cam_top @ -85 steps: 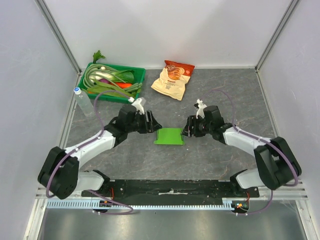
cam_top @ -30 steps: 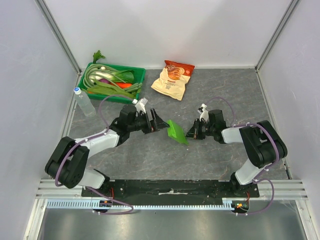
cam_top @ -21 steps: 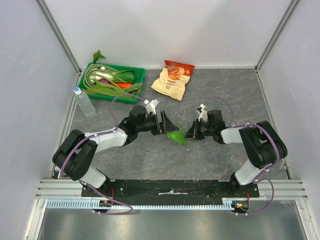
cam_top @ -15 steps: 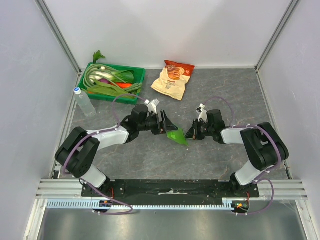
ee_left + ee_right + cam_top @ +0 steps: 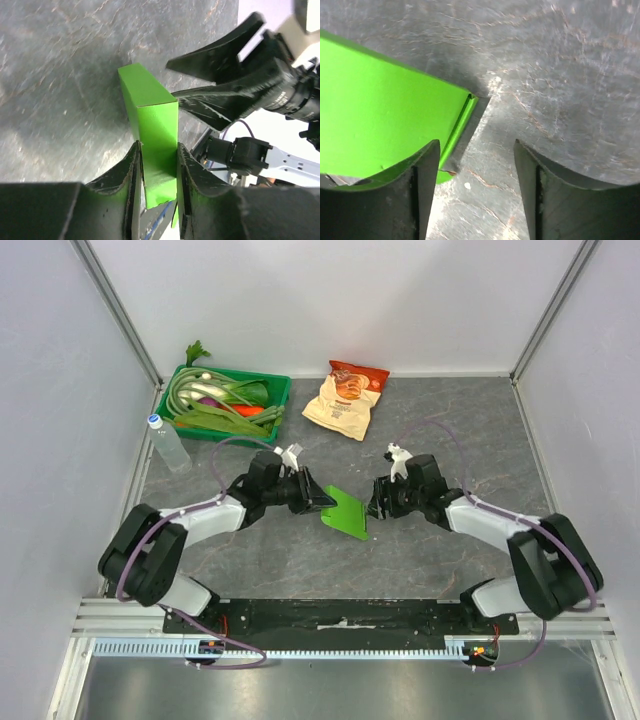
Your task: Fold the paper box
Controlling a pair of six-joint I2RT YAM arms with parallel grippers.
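At the middle of the table (image 5: pixel 500 440), between both arms: the paper box (image 5: pixel 346 512), lime green, flattish, tilted with one long edge raised. Pinched at its left end by the left gripper (image 5: pixel 157 150), jaws narrow and pressing on both faces, probably to keep the creased walls together and to hold that side up. Just beside the opposite edge, the right gripper (image 5: pixel 476 150), jaws spread and holding nothing, with the box corner only near one finger; likely placed there to take or push a flap next. Well apart, at the far side: green tray (image 5: pixel 225 405) of vegetables, snack bag (image 5: pixel 347 400), bottle (image 5: pixel 167 445).
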